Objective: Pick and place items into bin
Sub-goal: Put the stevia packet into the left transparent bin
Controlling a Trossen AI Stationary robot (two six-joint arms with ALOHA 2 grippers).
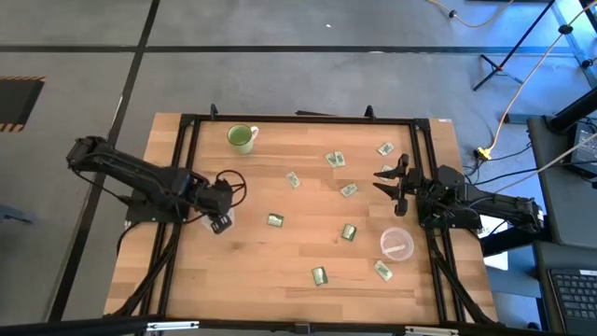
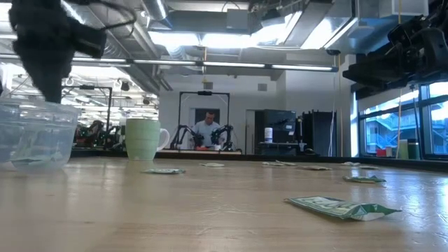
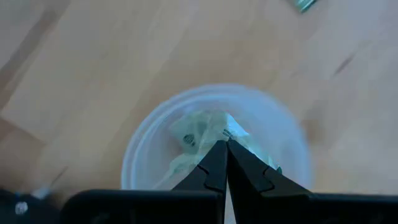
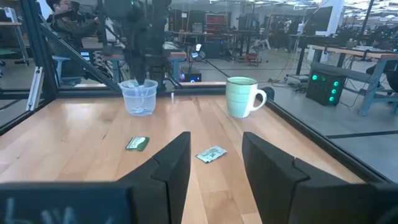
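Lying scattered flat across the wooden tabletop [image 1: 233, 271]: green-and-white packets [image 1: 349, 232], mostly over the middle and right half, well apart from one another except for two lying side by side. Resting nearest the front edge, one [image 1: 319, 275] left of another [image 1: 382, 271]; sitting farthest back, one [image 1: 384, 149] close to the right rail. Already lying crumpled inside the clear round bin [image 3: 140, 149], a few more packets [image 3: 205, 134]. Standing upright on the left part of the tabletop, that bin, with the pale green mug [image 1: 242, 137] well behind it near the back edge.

Hanging straight over the bin's mouth, the left claw [image 3: 222, 144], pinched fully together with a packet between the tips, pointing down at the packets inside.

Hovering over the right side of the tabletop, the right claw [image 4: 214, 168], spread moderately wide and gripping nothing, facing across toward the bin and mug. Showing on the wood just ahead of its fingers [image 4: 171, 168], one packet [image 4: 210, 154], and a second [image 4: 137, 144] off to the side, closer to the bin.

Lying near the front right, between two packets, a round clear piece [image 1: 396, 245].
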